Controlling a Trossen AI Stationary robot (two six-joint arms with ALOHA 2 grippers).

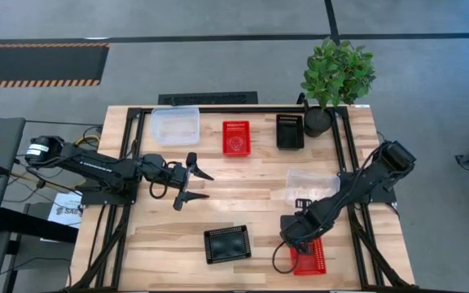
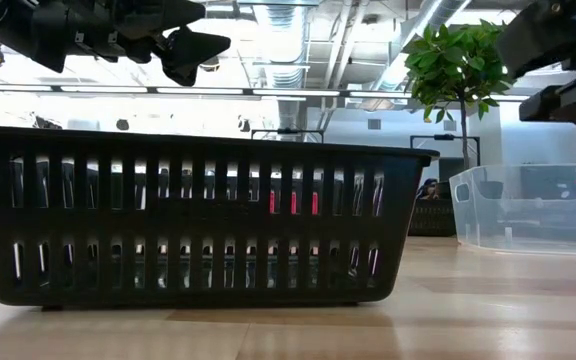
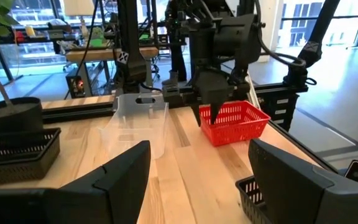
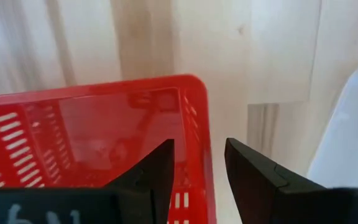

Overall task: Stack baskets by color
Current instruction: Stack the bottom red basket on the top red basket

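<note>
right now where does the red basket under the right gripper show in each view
High view: red basket at the near right of the table, below the right gripper.
Low view: not in it that I can tell.
Left wrist view: right of centre, across the table.
Right wrist view: fills the lower left, one finger inside its wall.
Shared landmark: the clear basket beside it.
</note>
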